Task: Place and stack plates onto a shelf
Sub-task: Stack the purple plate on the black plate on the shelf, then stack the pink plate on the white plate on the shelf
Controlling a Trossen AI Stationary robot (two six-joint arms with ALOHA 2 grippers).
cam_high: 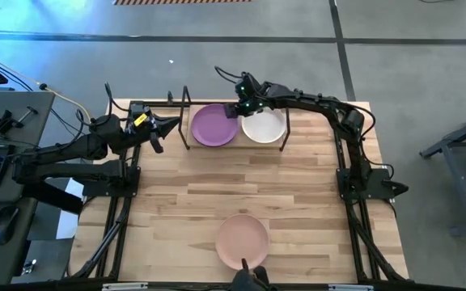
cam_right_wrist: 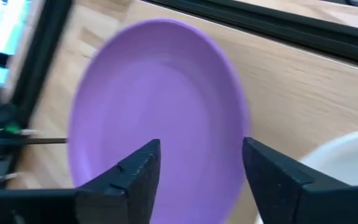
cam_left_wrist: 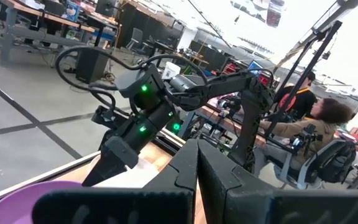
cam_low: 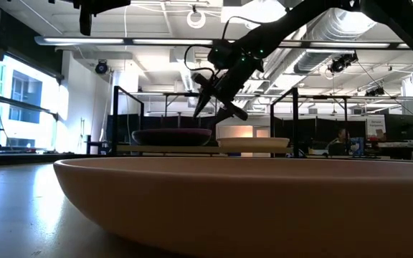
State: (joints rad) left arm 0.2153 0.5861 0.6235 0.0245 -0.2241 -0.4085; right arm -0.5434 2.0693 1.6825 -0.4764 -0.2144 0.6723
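On the shelf (cam_high: 187,115) at the table's far side, the purple plate (cam_high: 214,126) lies flat on the left and the cream-white plate (cam_high: 263,126) on the right. The pale pink plate (cam_high: 243,239) lies flat near the table's near edge and fills the low view (cam_low: 249,201). I cannot make out the black plate; the purple plate's underside looks dark in the low view (cam_low: 172,136). My right gripper (cam_right_wrist: 201,165) hovers open and empty above the purple plate's right rim (cam_high: 237,109). My left gripper (cam_high: 167,127) waits shut, just left of the shelf.
The shelf's black wire uprights (cam_low: 117,118) stand at both of its ends, beside the plates. Bare wood tabletop (cam_high: 241,182) stretches between the shelf and the pink plate. A dark object (cam_high: 249,279) sits at the near edge. People sit at desks beyond the table (cam_left_wrist: 319,121).
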